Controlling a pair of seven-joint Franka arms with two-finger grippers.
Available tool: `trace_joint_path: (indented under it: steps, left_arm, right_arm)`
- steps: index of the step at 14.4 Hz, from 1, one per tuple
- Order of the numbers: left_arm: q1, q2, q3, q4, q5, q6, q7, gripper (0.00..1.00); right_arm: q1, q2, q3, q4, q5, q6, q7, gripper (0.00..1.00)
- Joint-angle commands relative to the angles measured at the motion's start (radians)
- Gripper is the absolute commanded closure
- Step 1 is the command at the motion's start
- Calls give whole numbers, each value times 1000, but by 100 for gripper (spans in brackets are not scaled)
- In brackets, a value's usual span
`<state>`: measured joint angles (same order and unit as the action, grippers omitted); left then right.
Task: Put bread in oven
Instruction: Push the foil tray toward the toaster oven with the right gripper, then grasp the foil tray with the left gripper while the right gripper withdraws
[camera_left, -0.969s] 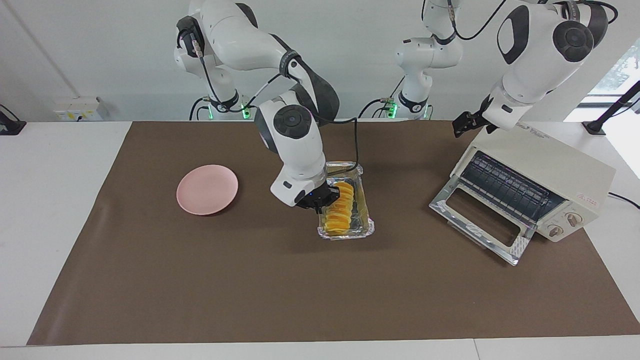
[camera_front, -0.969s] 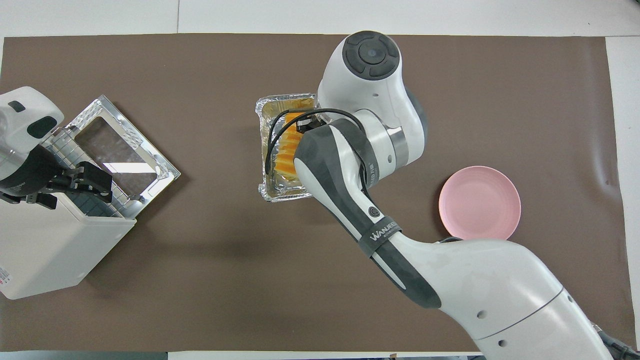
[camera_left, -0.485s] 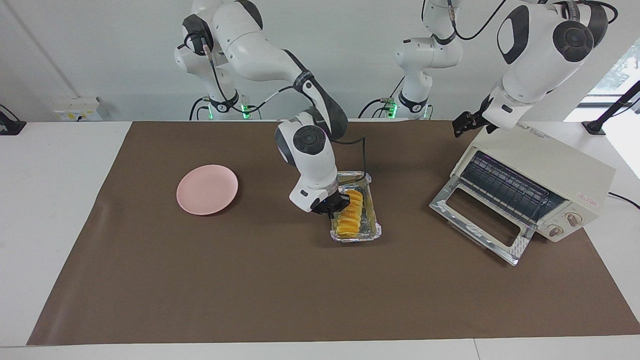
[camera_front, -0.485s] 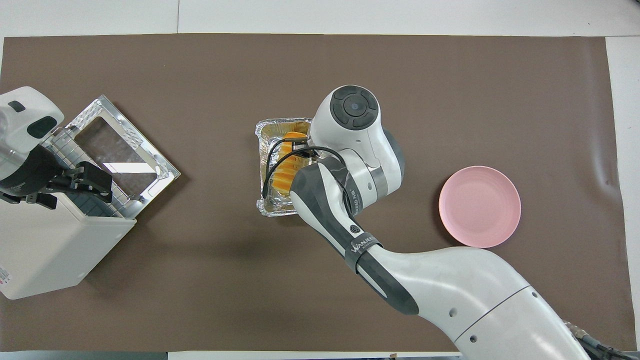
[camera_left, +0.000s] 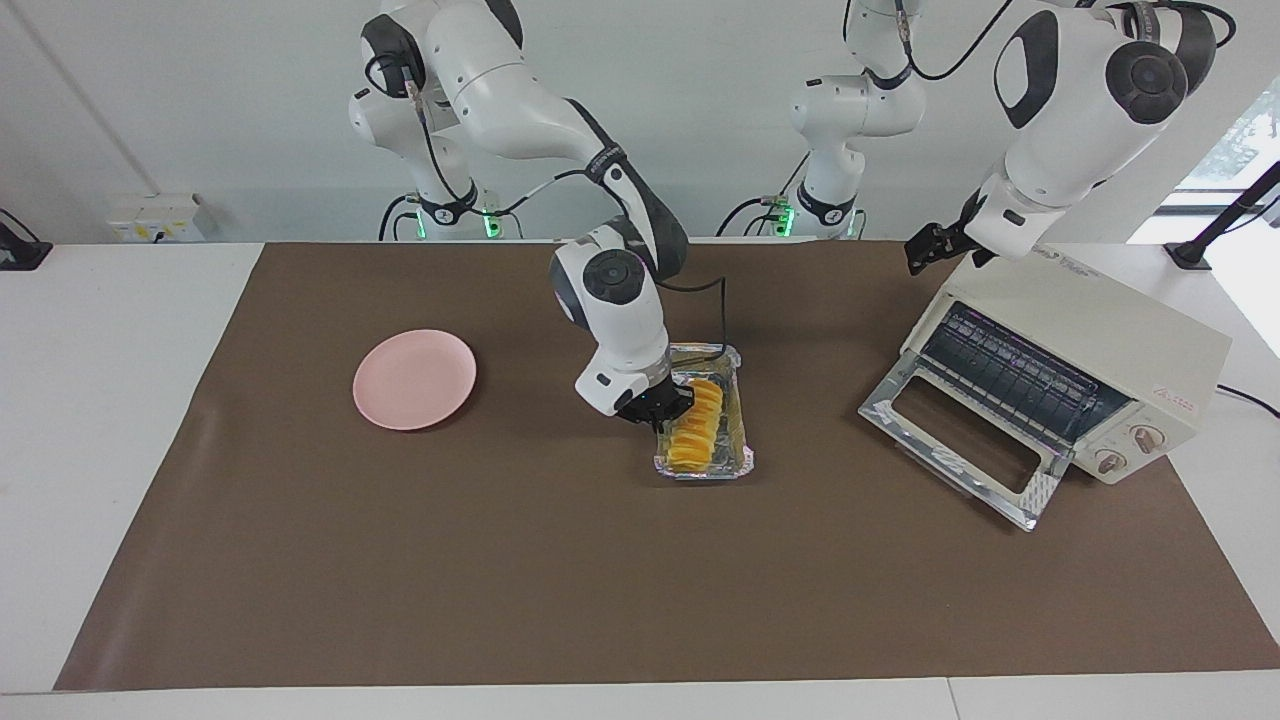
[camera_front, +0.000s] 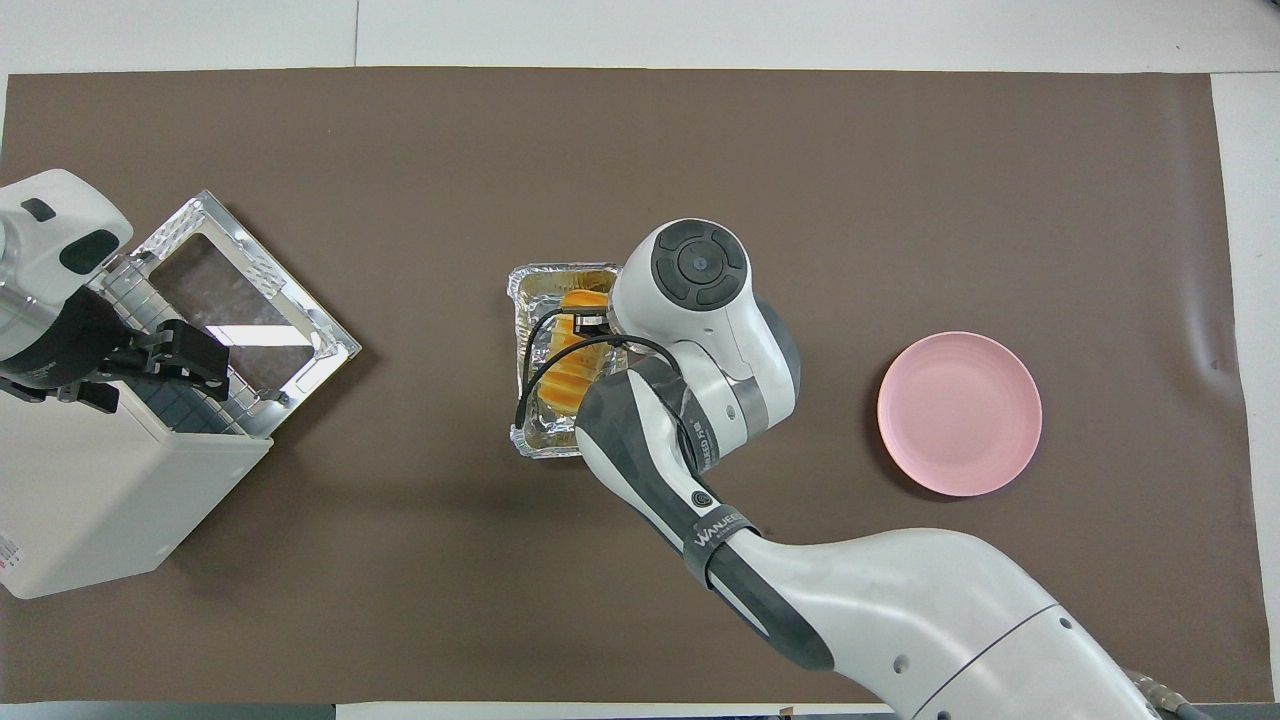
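Observation:
The yellow-orange bread (camera_left: 695, 425) lies in a crinkled foil tray (camera_left: 745, 455) at the table's middle; it also shows in the overhead view (camera_front: 572, 370). My right gripper (camera_left: 668, 408) is letting go of the tray's rim on the side toward the right arm's end, low over the mat. In the overhead view the right wrist hides the fingers. The cream-white oven (camera_left: 1100, 340) stands at the left arm's end with its glass door (camera_left: 960, 440) dropped open and the rack showing. My left gripper (camera_left: 925, 248) waits above the oven's top edge.
A pink plate (camera_left: 415, 378) lies on the brown mat toward the right arm's end. The oven's open door (camera_front: 240, 300) juts out toward the foil tray (camera_front: 520, 300), with bare mat between them.
My right gripper has come down with the foil tray and bread, and has drawn them a little nearer to the robots. The left arm has not moved.

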<state>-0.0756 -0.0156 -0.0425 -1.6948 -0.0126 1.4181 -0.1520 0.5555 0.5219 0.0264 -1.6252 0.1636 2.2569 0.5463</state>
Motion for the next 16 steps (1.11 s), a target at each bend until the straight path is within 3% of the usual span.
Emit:
trace_joint_path:
  steps: [1,4,7,9,11,13,16]
  left_arm:
    - [-18,-18,6,-12,-1,21,-4,0]
    - [-55,-18,-30,-25,-1,126,-18,0]
    - [-183,6,-33,-43,-7,272,-196,0]
    - [-293,115,-31,-34,-18,370,-276,0]
    - [-387,227,-31,-37,-20,554,-412,0]
    - [-438,291,-31,-36,-35,660,-445,0]
    - [-496,344,-31,-29,-61,693,-489,0]
  right_arm:
    - [-12,-29,-3,-13,22,-23,15,0]
    - [-58,-58,-25,24,14,-103,1,0]
    - [-172,-118,-28,19,4,-141,-64,0]
    - [-253,-169,-31,13,1,-200,-200,0]
    - [-351,-221,-31,13,-6,-256,-334,0]
    - [-414,-255,-33,13,-7,-299,-454,0]
    - [-479,-305,-34,15,-82,-381,-580,0]
